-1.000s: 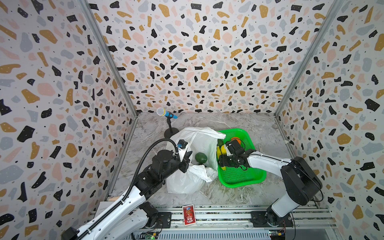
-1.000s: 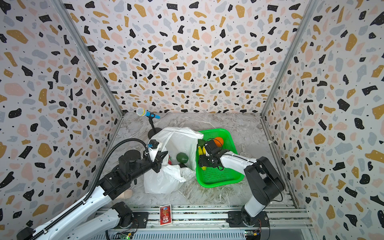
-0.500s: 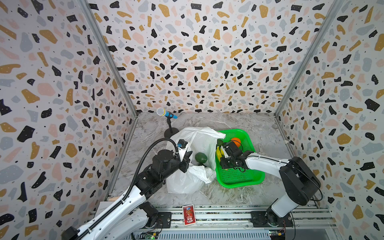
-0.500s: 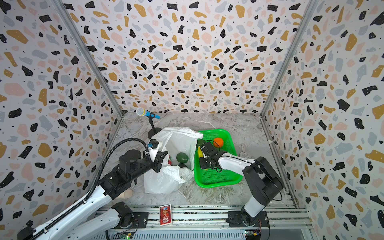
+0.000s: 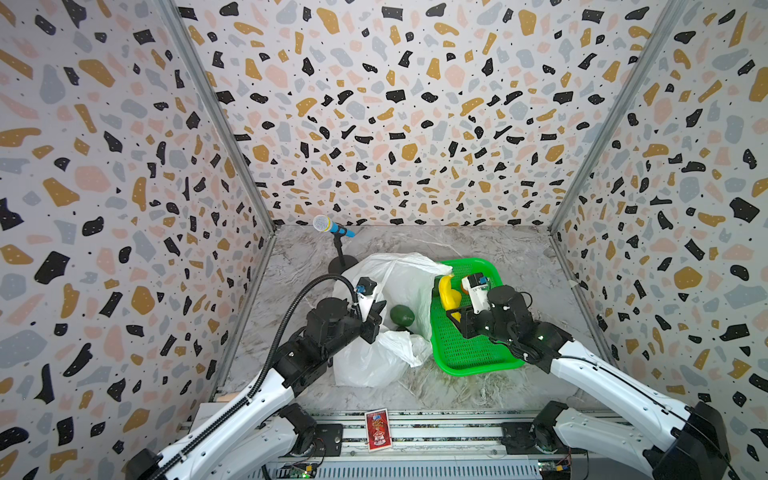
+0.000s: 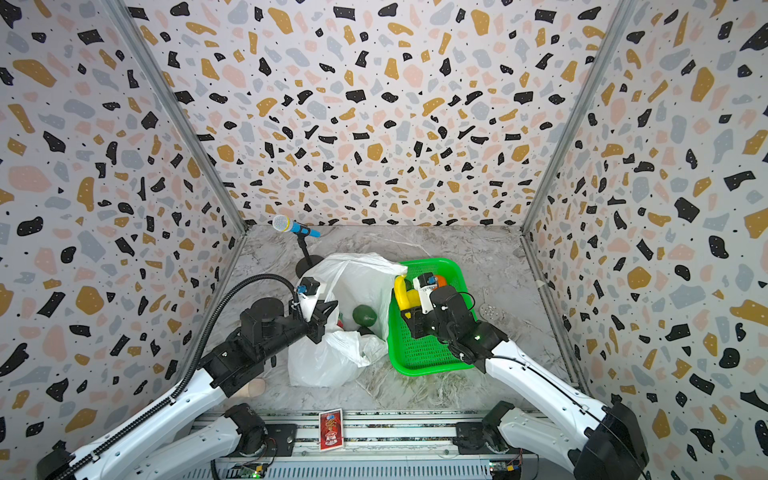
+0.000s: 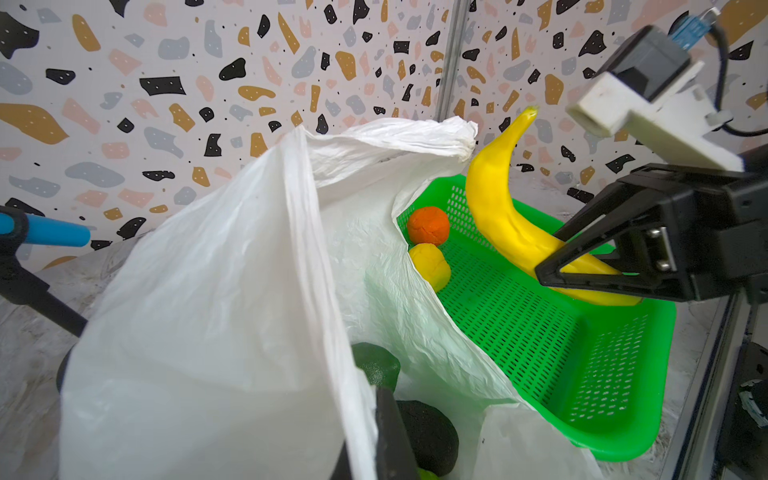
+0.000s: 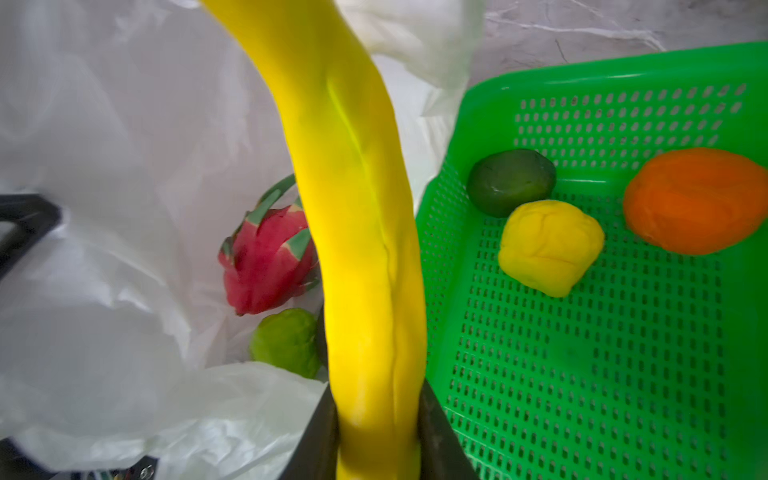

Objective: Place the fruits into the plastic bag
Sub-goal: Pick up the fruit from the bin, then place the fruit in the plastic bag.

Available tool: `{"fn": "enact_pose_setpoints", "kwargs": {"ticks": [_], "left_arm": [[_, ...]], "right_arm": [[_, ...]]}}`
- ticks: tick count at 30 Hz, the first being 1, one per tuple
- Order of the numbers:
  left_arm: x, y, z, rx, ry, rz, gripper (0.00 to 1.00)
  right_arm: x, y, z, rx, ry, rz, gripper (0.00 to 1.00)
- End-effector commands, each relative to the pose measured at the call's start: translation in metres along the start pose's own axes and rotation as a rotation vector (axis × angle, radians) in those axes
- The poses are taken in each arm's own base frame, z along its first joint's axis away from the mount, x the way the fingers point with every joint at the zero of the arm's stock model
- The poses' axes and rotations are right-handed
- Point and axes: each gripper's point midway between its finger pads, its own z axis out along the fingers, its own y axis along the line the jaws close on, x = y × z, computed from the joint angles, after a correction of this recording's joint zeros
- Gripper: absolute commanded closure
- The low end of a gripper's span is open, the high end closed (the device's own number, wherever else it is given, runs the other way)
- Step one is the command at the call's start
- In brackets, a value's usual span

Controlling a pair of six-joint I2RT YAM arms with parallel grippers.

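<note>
Firmly clamped in the right gripper (image 5: 456, 312), the yellow banana (image 5: 448, 291) stands tip-up over the left rim of the green mesh tray (image 5: 465, 357), right of centre in the lower half of both top views. The right wrist view shows the jaws closed on the banana's lower end, one black finger pressed against each side, with the fruit clear of the tray floor.

Left of the tray and touching it, the plastic bag (image 5: 399, 278) sits on the marble tabletop (image 5: 519, 249) with its mouth gaping upward. The left gripper (image 5: 376, 318), at lower centre of the frame, is pinched fully closed on the bag's near edge, lifting that side of the white film.

Inside the bag lie a red-pink dragon fruit (image 8: 266, 257), a bumpy light-green fruit (image 8: 286, 343) and a dark green avocado (image 5: 402, 315). In the tray's far left corner, an orange (image 8: 698, 199), a lemon (image 8: 550, 245) and a second avocado (image 8: 511, 180) lie close together, the lemon touching the second avocado.
</note>
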Motion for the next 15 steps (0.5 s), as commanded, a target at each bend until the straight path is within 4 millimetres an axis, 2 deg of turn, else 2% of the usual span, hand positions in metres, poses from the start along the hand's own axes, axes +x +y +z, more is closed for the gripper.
{"fn": "enact_pose_setpoints", "kwargs": {"ticks": [1,7,12,14,15], "left_arm": [[-0.022,-0.002,-0.003,0.012,-0.073,-0.002,1.00],[-0.021,-0.002,-0.003,0.012,-0.076,-0.002,1.00],[-0.021,-0.002,-0.004,0.016,-0.078,-0.008,1.00],[-0.022,-0.003,-0.004,0.017,-0.081,-0.011,1.00],[-0.022,-0.003,-0.005,0.019,-0.082,-0.013,1.00]], "right_arm": [[-0.001,0.024,-0.004,-0.081,0.004,-0.064,0.80],[0.004,0.051,0.015,-0.139,0.072,-0.161,0.80],[-0.017,0.065,0.043,-0.156,0.062,-0.165,0.79],[-0.023,0.072,0.058,-0.172,0.080,-0.168,0.76],[-0.025,0.076,0.067,-0.179,0.093,-0.170,0.69]]}}
